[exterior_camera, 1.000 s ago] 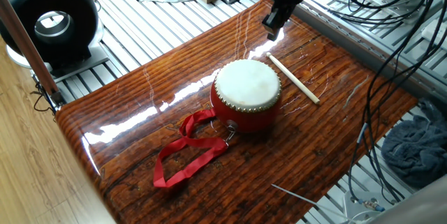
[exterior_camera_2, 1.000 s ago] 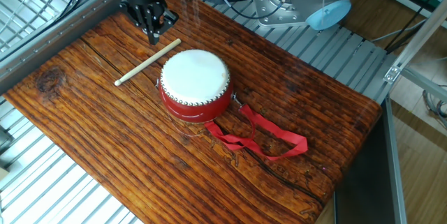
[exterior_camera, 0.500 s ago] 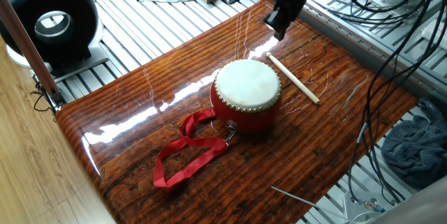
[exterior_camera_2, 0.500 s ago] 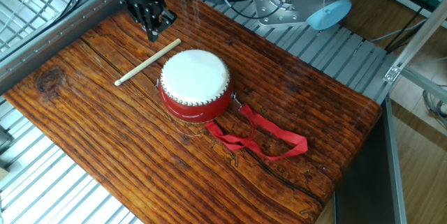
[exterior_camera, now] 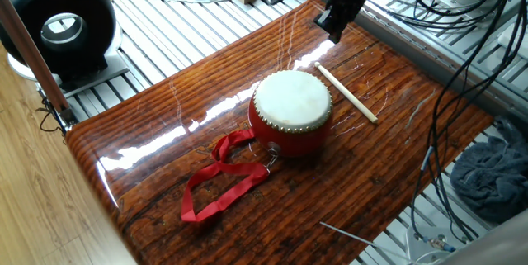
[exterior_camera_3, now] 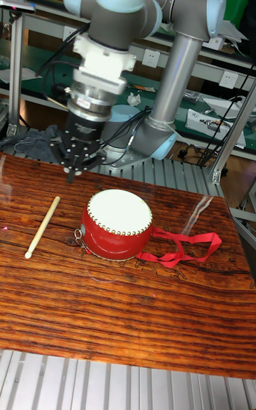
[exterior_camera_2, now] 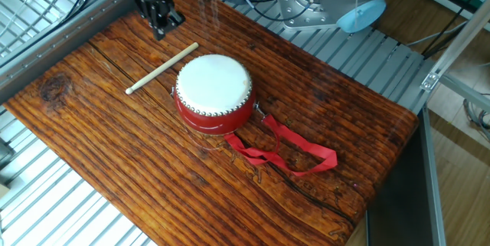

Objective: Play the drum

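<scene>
The drum (exterior_camera: 290, 104) (exterior_camera_2: 213, 85) (exterior_camera_3: 117, 216) stands upright near the middle of the wooden table, red-bodied with a cream skin. Its red ribbon strap (exterior_camera: 223, 178) (exterior_camera_2: 291, 150) (exterior_camera_3: 185, 246) trails across the wood. A plain wooden stick (exterior_camera: 346, 93) (exterior_camera_2: 162, 68) (exterior_camera_3: 43, 227) lies flat right beside the drum. My gripper (exterior_camera: 334, 34) (exterior_camera_2: 159, 31) (exterior_camera_3: 71, 171) hangs above the table's edge, beyond the stick's far end and apart from it. Its fingers come together to a point and hold nothing.
A big black ring-shaped device (exterior_camera: 59, 21) sits off the table at the far left. Cables (exterior_camera: 462, 42) and a grey cloth (exterior_camera: 495, 174) lie by the right side. The arm's base (exterior_camera_2: 360, 1) stands behind the table on a slatted metal frame (exterior_camera_2: 46, 16).
The gripper has drawn a little farther away from the stick toward the table's edge, and it looks narrower now. Drum, ribbon and stick have not moved.
</scene>
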Available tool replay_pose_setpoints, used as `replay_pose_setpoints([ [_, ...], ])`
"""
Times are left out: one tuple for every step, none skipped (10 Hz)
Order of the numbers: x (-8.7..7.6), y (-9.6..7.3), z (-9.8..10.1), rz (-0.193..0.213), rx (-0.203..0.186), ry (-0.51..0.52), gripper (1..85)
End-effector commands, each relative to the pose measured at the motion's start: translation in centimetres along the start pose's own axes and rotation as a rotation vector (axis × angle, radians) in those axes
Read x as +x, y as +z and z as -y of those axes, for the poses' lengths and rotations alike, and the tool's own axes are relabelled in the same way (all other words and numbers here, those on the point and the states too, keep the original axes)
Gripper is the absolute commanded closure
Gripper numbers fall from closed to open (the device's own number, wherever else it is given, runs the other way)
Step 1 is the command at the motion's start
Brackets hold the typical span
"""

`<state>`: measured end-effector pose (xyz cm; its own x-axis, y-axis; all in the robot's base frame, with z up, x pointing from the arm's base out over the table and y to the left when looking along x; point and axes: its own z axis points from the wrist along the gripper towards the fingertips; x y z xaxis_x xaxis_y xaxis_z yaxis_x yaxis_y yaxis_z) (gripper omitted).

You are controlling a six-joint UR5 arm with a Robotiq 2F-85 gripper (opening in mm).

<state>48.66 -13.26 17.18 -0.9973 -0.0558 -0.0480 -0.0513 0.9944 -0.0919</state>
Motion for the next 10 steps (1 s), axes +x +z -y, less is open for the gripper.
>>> replay_pose_setpoints([
  [0.5,2.4,3.4,-0.017,-0.004,-0.043,82.7],
  [0.6,3.3,3.7,-0.004,-0.032,-0.033,81.0],
  [0.8,4.0,3.1,-0.018,-0.076,0.026,78.3],
  [0.7,4.6,2.9,-0.032,-0.101,0.045,74.7],
  [0.6,5.1,1.9,-0.035,-0.148,0.066,68.0],
  [0.7,5.6,1.2,-0.032,-0.187,0.080,64.0],
  [0.8,6.0,1.0,-0.034,-0.197,0.088,62.3],
  [1.0,6.7,1.0,-0.050,-0.183,0.106,58.7],
  [0.9,7.5,1.2,-0.059,-0.161,0.114,57.7],
  [0.8,8.2,0.3,-0.060,-0.188,0.141,53.7],
])
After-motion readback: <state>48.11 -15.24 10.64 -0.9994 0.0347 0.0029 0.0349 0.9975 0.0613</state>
